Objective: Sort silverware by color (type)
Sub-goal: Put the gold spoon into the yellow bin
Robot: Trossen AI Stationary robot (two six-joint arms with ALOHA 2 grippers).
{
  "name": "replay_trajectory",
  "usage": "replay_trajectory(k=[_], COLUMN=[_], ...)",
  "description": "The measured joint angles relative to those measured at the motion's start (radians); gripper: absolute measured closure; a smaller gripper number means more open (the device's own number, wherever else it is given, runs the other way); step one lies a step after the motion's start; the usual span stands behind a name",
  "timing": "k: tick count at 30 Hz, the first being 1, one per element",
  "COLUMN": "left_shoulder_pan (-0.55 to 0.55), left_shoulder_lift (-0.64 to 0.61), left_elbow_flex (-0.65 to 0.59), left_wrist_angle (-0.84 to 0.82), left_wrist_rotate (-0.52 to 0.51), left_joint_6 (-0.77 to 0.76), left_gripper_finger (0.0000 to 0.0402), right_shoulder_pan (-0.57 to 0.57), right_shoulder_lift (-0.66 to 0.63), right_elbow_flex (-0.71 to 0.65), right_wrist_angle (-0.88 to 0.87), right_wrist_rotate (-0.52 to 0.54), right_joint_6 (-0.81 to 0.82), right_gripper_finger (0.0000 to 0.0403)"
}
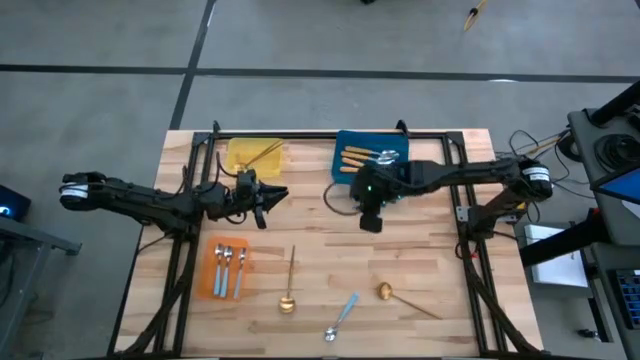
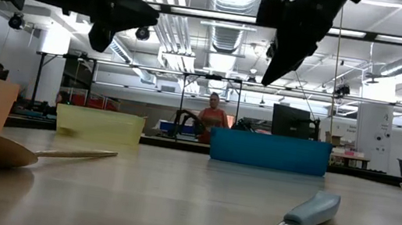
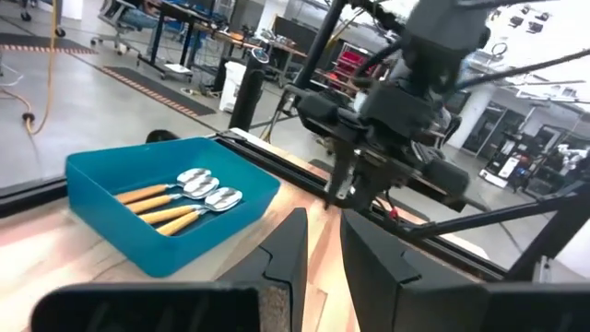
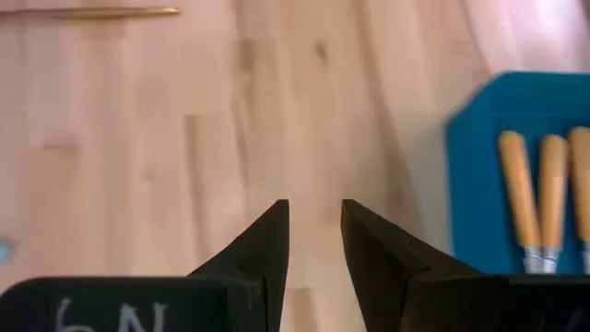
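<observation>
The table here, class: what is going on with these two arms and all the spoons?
Two robot arms are sorting spoons into trays by type. The blue tray holds orange-handled spoons, the orange tray holds blue-handled spoons, and the yellow tray holds two gold spoons. Two gold spoons and one blue-handled spoon lie loose on the table. The right pincer hovers empty beside the blue tray; the left pincer hangs empty near the yellow tray.

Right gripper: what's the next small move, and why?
Probably swing the right gripper, empty and just off the blue tray, toward the gold spoon lying loose on the table. That tray already holds orange-handled spoons; the loose spoons remain unsorted.
</observation>
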Motion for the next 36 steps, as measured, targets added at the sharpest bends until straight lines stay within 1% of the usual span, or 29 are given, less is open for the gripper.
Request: replay_trajectory(k=[4,8,13,22,24,29,36], left_shoulder_pan=[-0.013,-0.022,-0.039,-0.079,-0.091,-0.113,-0.135], left_shoulder_lift=[0.003,0.004,0.004,0.006,0.006,0.006,0.006], left_elbow_flex=[0.0,0.0,0.0,0.0,0.0,0.0,0.0], left_wrist_angle=[0.037,0.07,0.082,0.083,0.084,0.091,0.094], left_wrist_rotate=[0.0,0.0,0.001,0.0,0.0,0.0,-0.002], left_joint_6=[-0.003,-0.004,-0.007,-0.01,-0.01,-0.01,-0.01], left_gripper_finger=[0.0351,0.0351,0.0351,0.0351,0.0351,0.0351,0.0351], right_shoulder_pan=[0.082,0.153,0.214,0.318,0.341,0.392,0.466], right_shoulder_lift=[0.004,0.02,0.037,0.07,0.075,0.082,0.088], right_elbow_flex=[0.0,0.0,0.0,0.005,0.005,0.005,0.005], right_wrist_angle=[0.044,0.117,0.184,0.171,0.161,0.146,0.061], right_wrist_rotate=[0.032,0.074,0.078,0.074,0.056,-0.055,-0.137], right_joint_6=[0.029,0.012,0.014,0.165,0.202,0.306,0.464], right_gripper_finger=[0.0317,0.0323,0.033,0.0328,0.033,0.0335,0.0335])
